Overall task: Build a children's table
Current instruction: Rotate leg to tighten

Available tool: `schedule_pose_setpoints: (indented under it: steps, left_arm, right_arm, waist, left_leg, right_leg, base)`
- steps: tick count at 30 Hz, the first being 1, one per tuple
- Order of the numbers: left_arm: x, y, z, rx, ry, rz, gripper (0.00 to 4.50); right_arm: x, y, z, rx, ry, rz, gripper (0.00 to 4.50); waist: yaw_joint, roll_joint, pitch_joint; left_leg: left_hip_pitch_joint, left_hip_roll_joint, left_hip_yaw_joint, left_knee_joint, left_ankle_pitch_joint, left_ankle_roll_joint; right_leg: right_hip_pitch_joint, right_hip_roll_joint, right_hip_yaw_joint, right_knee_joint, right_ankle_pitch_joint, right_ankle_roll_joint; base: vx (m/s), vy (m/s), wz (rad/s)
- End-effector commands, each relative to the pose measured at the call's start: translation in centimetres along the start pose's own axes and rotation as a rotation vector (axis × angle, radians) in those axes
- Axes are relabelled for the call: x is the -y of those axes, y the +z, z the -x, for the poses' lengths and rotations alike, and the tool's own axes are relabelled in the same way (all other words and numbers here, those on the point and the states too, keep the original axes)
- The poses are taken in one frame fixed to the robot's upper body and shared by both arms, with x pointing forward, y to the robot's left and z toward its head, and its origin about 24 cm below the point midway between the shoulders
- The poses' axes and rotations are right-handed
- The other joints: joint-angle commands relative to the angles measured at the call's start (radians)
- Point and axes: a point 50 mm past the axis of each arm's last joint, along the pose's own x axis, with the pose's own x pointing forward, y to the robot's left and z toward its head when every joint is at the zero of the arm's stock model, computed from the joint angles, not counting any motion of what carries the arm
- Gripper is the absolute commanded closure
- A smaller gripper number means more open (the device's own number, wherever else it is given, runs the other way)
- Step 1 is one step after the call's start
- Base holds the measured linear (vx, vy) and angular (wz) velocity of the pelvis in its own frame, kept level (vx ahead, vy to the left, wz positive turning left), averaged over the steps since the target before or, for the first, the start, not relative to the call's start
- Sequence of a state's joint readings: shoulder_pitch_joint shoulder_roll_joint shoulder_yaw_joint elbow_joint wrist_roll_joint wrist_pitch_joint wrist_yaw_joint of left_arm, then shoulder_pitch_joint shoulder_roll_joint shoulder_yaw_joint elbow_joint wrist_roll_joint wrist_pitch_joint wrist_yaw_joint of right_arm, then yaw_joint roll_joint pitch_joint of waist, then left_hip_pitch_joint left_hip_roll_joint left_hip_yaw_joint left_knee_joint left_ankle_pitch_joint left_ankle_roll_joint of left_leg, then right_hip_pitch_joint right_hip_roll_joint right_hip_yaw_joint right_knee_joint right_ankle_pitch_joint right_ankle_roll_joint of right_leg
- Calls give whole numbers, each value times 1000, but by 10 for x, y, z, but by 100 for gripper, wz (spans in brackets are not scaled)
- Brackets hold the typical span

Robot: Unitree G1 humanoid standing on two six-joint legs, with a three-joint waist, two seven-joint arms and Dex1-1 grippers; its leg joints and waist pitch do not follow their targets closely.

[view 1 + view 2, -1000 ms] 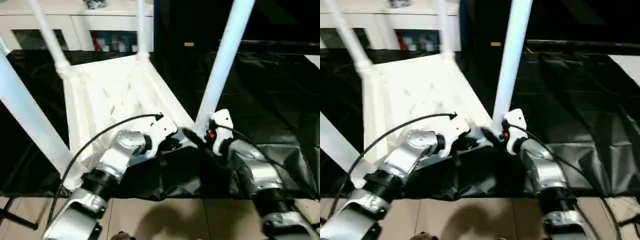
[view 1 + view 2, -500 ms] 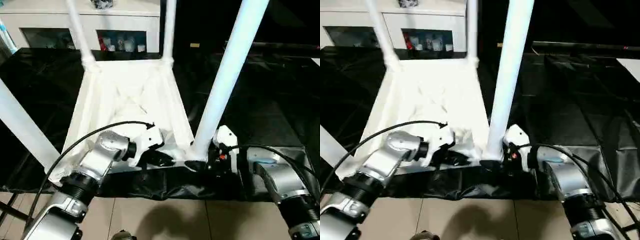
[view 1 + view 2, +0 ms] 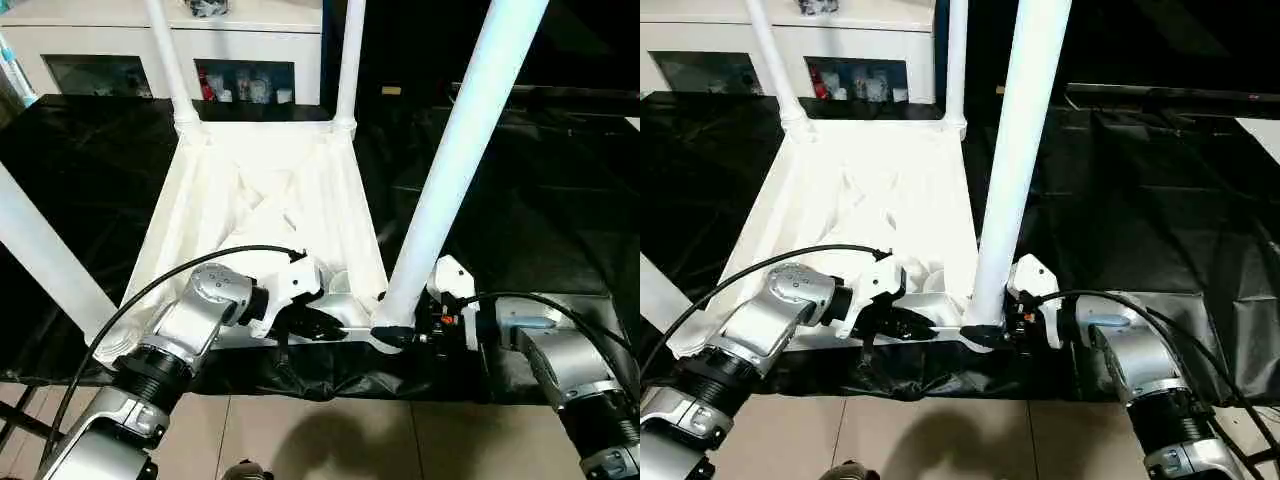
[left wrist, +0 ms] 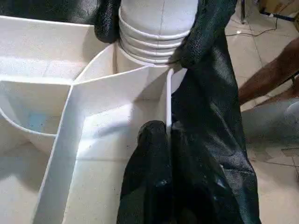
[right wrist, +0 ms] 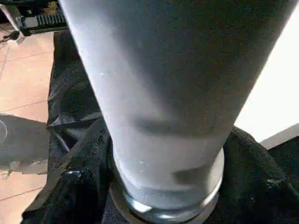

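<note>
A worktop [image 3: 560, 200] draped in black sheeting stands before a white cabinet [image 3: 120, 50] with glass doors. On it the children's table [image 3: 265, 200] lies upside down, all four legs pointing up. The right end effector [image 3: 392, 336] has its two black fingers spread around the foot of the near right leg [image 3: 455, 165], right at the corner socket. That leg's long axis rises straight up and away from the fingers, leaning slightly rightward. The left end effector [image 3: 338, 325], just beside it toward the table's middle, is pinched shut on the near rim [image 4: 161, 116]. The right arm is the nearer to the leg, so any seating or twisting probably falls to it.
</note>
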State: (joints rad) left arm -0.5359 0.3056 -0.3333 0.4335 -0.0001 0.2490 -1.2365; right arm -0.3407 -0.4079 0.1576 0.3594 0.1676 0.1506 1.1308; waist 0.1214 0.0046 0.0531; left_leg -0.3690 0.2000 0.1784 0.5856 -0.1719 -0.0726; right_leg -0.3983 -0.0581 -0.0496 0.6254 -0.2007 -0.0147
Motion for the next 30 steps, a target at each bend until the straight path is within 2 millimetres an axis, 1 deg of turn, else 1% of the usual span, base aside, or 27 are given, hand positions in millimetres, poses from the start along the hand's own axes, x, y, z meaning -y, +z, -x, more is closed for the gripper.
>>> schedule_pose_setpoints:
  steps: [1,2,3,4,5,6,7,8,9,10,11,13,14,16,17,19,20,22,23,24,25,27,28,29,30]
  left_arm:
    - [-1,17,-20,62,35,1,450]
    - [-2,18,-21,62,45,5,450]
    - [-10,21,-28,60,156,47,450]
    - [-11,21,-29,59,164,50,450]
    - [-13,22,-32,57,202,66,450]
    - [-13,22,-32,57,202,66,450]
    - [-15,23,-33,55,225,75,450]
    - [-18,26,-37,66,278,99,450]
    - [-20,29,-41,76,316,118,450]
    - [-21,31,-44,85,344,133,450]
    - [-22,34,-47,97,379,147,450]
    - [-22,36,-49,103,396,153,450]
    - [-21,38,-52,112,405,154,450]
    - [-19,39,-54,116,396,147,450]
    - [-18,40,-55,115,392,141,450]
    - [-15,41,-57,116,367,125,450]
    - [-13,41,-57,117,348,113,450]
    - [-11,40,-55,122,305,85,450]
    - [-10,40,-53,129,284,59,450]
    - [-10,40,-53,129,284,59,450]
    - [-9,40,-51,129,260,46,450]
    - [-6,37,-46,123,201,28,450]
    - [-4,35,-42,116,168,14,450]
    - [-2,33,-38,111,131,-1,450]
    - [-2,32,-37,110,122,-3,450]
  right_arm:
    - [2,6,-20,78,-110,-46,178]
    - [3,6,-20,82,-127,-51,178]
    - [10,7,-29,105,-259,-94,178]
    - [10,7,-30,106,-268,-97,178]
    - [12,7,-33,113,-310,-113,178]
    - [12,7,-33,113,-310,-113,178]
    - [13,7,-35,116,-335,-123,178]
    - [14,7,-40,121,-376,-139,178]
    - [14,8,-45,128,-406,-156,178]
    - [14,9,-49,133,-439,-166,178]
    - [14,11,-54,142,-464,-179,178]
    - [13,12,-57,147,-476,-185,178]
    - [12,15,-61,160,-477,-191,178]
    - [10,17,-63,174,-469,-191,178]
    - [10,18,-64,185,-467,-190,143]
    - [9,20,-64,210,-460,-190,108]
    - [10,21,-62,224,-456,-193,108]
    - [11,23,-56,236,-436,-182,87]
    - [11,23,-52,230,-423,-160,87]
    - [11,23,-52,230,-423,-160,74]
    - [11,23,-49,216,-402,-137,74]
    - [10,20,-41,180,-335,-84,74]
    - [8,18,-37,163,-286,-63,74]
    - [7,16,-31,142,-233,-38,74]
    - [6,16,-29,136,-221,-31,74]
  waist:
    - [-4,-10,-59]
    - [-11,-13,-59]
    - [-12,-15,-59]
    - [-18,-11,-55]
    - [-20,-10,-57]
    - [-24,-13,-59]
    - [-24,-13,-60]
    - [-29,-14,-61]
    - [-30,-13,-62]
    - [-29,-14,-62]
    - [-29,-11,-63]
    - [-28,-14,-66]
    - [-28,-12,-66]
    - [-27,-11,-65]
    - [-28,-11,-64]
    - [-28,-9,-63]
    - [-28,-10,-62]
    - [-29,-10,-63]
    - [-28,-10,-64]
    - [-29,-11,-65]
    - [-29,-9,-65]
    - [-28,-10,-66]
    - [-22,-10,-67]
    - [-22,-9,-67]
    - [-21,-8,-67]
  left_leg:
    - [8,31,-9,-64,-197,46]
    - [9,27,-13,-66,-222,26]
    - [6,27,-14,-67,-221,24]
    - [11,27,-12,-68,-230,16]
    - [11,27,-14,-68,-238,12]
    - [6,26,-15,-68,-228,11]
    - [5,25,-15,-68,-223,15]
    - [5,26,-13,-66,-213,20]
    - [5,23,-12,-63,-200,25]
    - [4,22,-11,-62,-182,29]
    - [4,22,-11,-62,-178,30]
    - [3,22,-11,-61,-159,36]
    - [3,22,-10,-60,-151,44]
    - [3,22,-9,-61,-158,51]
    - [3,22,-10,-62,-161,51]
    - [4,24,-10,-63,-173,50]
    - [4,24,-10,-64,-182,48]
    - [4,25,-11,-64,-184,50]
    - [3,25,-12,-64,-177,52]
    - [2,25,-10,-63,-170,55]
    - [2,25,-10,-63,-164,56]
    - [2,25,-9,-61,-153,64]
    - [3,27,-9,-61,-147,73]
    - [3,27,-9,-60,-144,78]
    - [4,29,-8,-60,-141,83]
  right_leg:
    - [44,-79,44,-88,-211,-199]
    - [46,-83,41,-94,-277,-184]
    - [50,-84,41,-94,-287,-177]
    - [40,-80,42,-99,-304,-173]
    - [44,-82,41,-99,-314,-171]
    - [49,-82,41,-97,-307,-165]
    - [50,-81,41,-97,-297,-163]
    - [47,-80,43,-94,-259,-169]
    - [48,-79,43,-93,-238,-175]
    - [49,-79,43,-94,-222,-178]
    - [48,-78,43,-93,-215,-179]
    - [53,-78,42,-89,-180,-182]
    - [52,-77,43,-88,-152,-190]
    - [52,-77,42,-90,-154,-193]
    - [52,-77,42,-90,-158,-192]
    - [51,-77,43,-92,-166,-192]
    - [51,-78,43,-93,-178,-191]
    - [53,-79,43,-93,-177,-189]
    - [54,-79,43,-91,-163,-189]
    - [55,-78,43,-90,-151,-191]
    - [54,-78,43,-88,-139,-194]
    - [56,-77,43,-86,-114,-200]
    - [58,-78,42,-85,-104,-204]
    - [57,-79,43,-85,-98,-206]
    - [56,-78,43,-83,-84,-211]
  base:
    - [0,0,0]
    - [0,0,0]
    - [0,0,0]
    - [0,0,0]
    - [0,0,0]
    - [0,0,0]
    - [0,0,0]
    - [0,0,0]
    - [0,0,0]
    - [0,0,0]
    - [0,0,0]
    - [0,0,0]
    - [0,0,0]
    - [0,0,0]
    - [0,0,0]
    - [0,0,0]
    - [0,0,0]
    - [0,0,0]
    - [0,0,0]
    - [0,0,0]
    - [0,0,0]
    - [0,0,0]
    - [0,0,0]
    - [0,0,0]
    - [0,0,0]
